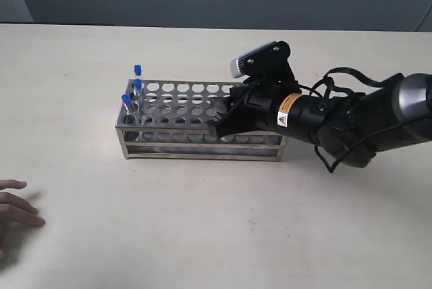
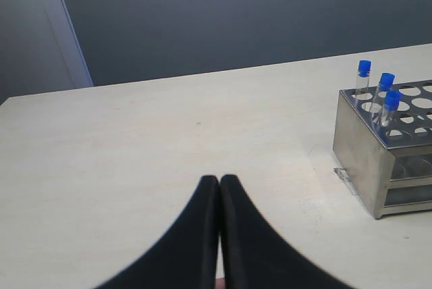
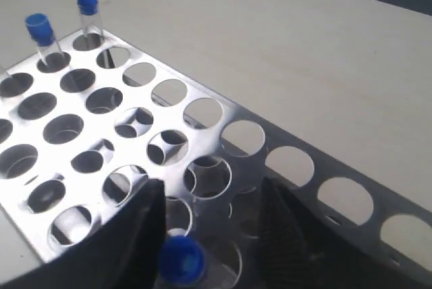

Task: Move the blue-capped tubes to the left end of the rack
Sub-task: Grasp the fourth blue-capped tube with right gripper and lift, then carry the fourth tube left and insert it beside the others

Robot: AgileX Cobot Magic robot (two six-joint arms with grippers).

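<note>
**Ana:** One hand, a person's (image 1: 15, 206), shows well to the left of the rack (image 1: 196, 146). It lies out on the pale table (image 1: 202, 235), and only the fingers are in view.

**Ben:** And the left gripper?

**Ana:** The left gripper (image 2: 219, 186) sits beyond the rack's left end, well apart from it and low over the table. Its two black fingers are pressed flat together, with nothing between them.

**Ben:** What stands at the rack's left end?

**Ana:** Three blue-capped tubes (image 1: 138, 85), upright in the end column, one behind another from the back row forward. Their caps stand clear above the top plate.

**Ben:** Where is the last one?

**Ana:** The fourth tube (image 3: 181, 259) is further right, toward the rack's middle and on its near side. It is upright at the top plate, between the fingers (image 3: 135, 235) of the right gripper (image 1: 221, 117).

**Ben:** Is it clamped?

**Ana:** No. The jaws are spread. The blue cap sits close beside one finger, with a wide gap to the other.

**Ben:** And the arm?

**Ana:** It reaches in over the rack's right end and slopes down to the plate. The exterior view hides that tube behind it.
</note>
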